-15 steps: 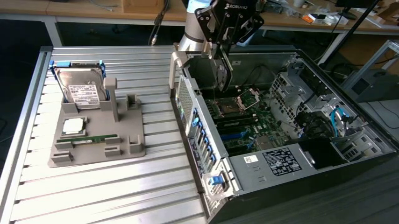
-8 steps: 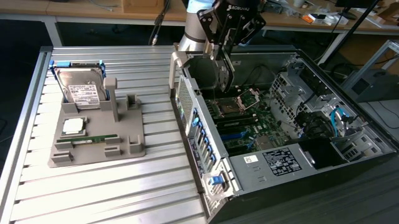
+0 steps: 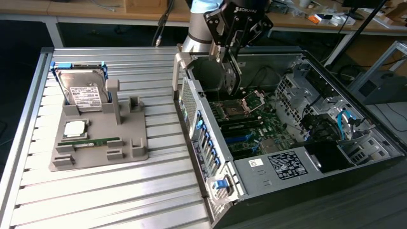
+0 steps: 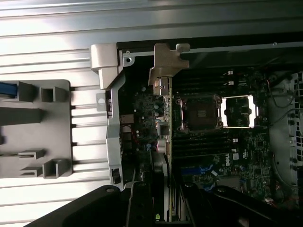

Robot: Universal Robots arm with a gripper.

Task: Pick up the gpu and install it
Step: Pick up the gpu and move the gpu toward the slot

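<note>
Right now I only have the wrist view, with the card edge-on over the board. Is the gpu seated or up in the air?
Observer: Up in the air. In the exterior view the gripper holds the gpu by its upper edge. It hangs over the open case, not in a slot.
Operator: What's on the fixture?
Observer: The hard drive stands on edge in the grey fixture. A processor chip and a green memory stick lie flat on it.
Operator: Any cables near the card?
Observer: The blue cables sit by the drive bays on the exterior view's right, well away from the card.
</note>
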